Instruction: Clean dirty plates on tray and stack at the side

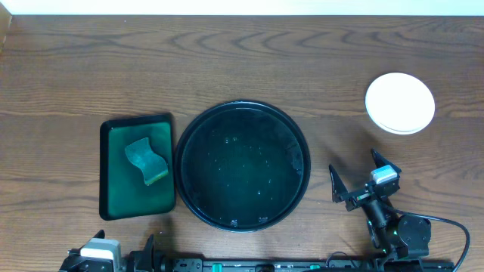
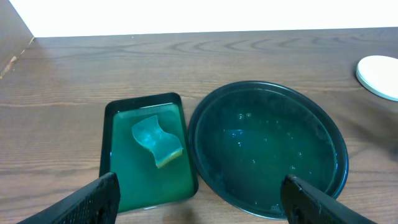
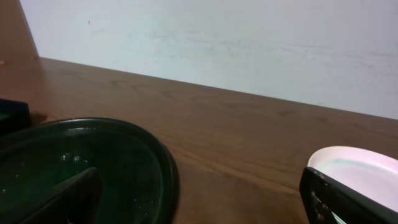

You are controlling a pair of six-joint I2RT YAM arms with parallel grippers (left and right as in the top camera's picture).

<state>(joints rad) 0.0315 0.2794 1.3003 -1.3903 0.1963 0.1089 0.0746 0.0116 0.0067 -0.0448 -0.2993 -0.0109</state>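
Observation:
The large round black tray [image 1: 242,166] sits at the table's middle with no plates on it, only water droplets; it also shows in the left wrist view [image 2: 267,149] and the right wrist view [image 3: 93,168]. The white plates [image 1: 400,103] lie stacked at the far right, also seen in the left wrist view [image 2: 379,76] and the right wrist view [image 3: 360,174]. My right gripper [image 1: 357,175] is open and empty, right of the tray and below the stack. My left gripper [image 2: 199,202] is open and empty near the front edge, its base at the bottom left of the overhead view.
A smaller green rectangular tray [image 1: 113,177] lies left of the black tray and holds a teal sponge [image 1: 147,160]. A white wall runs along the table's far edge.

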